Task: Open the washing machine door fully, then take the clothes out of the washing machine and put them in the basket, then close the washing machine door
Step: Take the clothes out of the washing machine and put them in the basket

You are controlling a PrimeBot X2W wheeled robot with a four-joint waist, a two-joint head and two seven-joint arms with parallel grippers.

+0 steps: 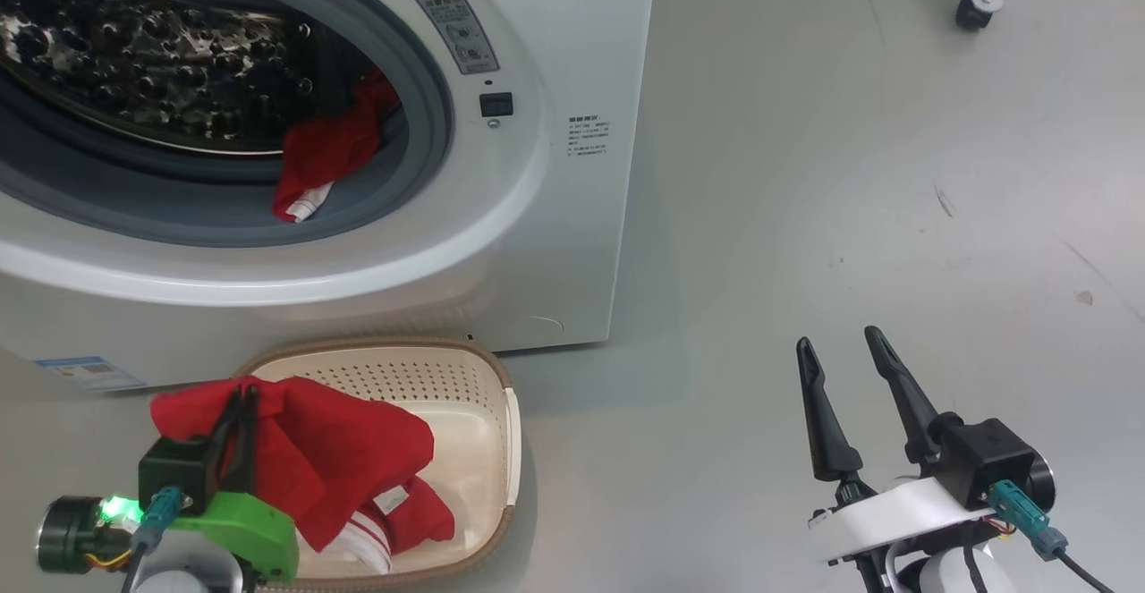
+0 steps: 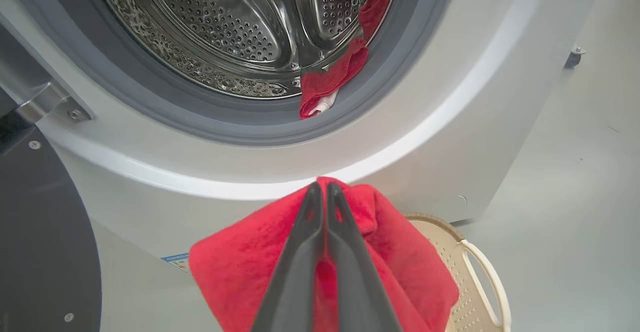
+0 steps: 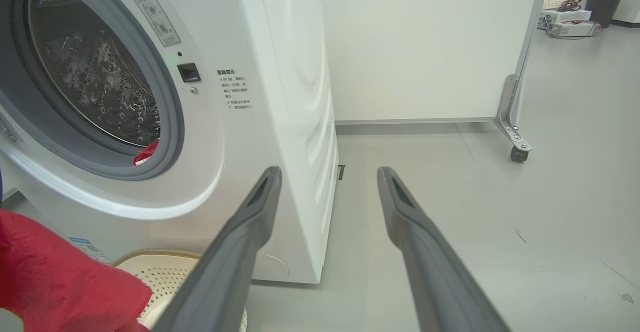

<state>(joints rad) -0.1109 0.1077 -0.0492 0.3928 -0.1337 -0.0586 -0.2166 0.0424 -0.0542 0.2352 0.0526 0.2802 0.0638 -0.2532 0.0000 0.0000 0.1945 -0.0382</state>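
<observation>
Floor (image 1: 850, 173) opens wide right of the washing machine (image 1: 572, 38); my right claw (image 1: 838, 338) gapes, unladen.
My left claw (image 2: 322, 188) clenches red clothes (image 1: 358, 450) above the cream basket (image 1: 394, 378).

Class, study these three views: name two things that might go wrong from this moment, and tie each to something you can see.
1. The left gripper is shut on a red garment that spreads past the left rim of the basket; released here, part may land on the floor.
2. A second red garment hangs over the grey gasket; shutting the washing machine door before removing it might trap it.
</observation>
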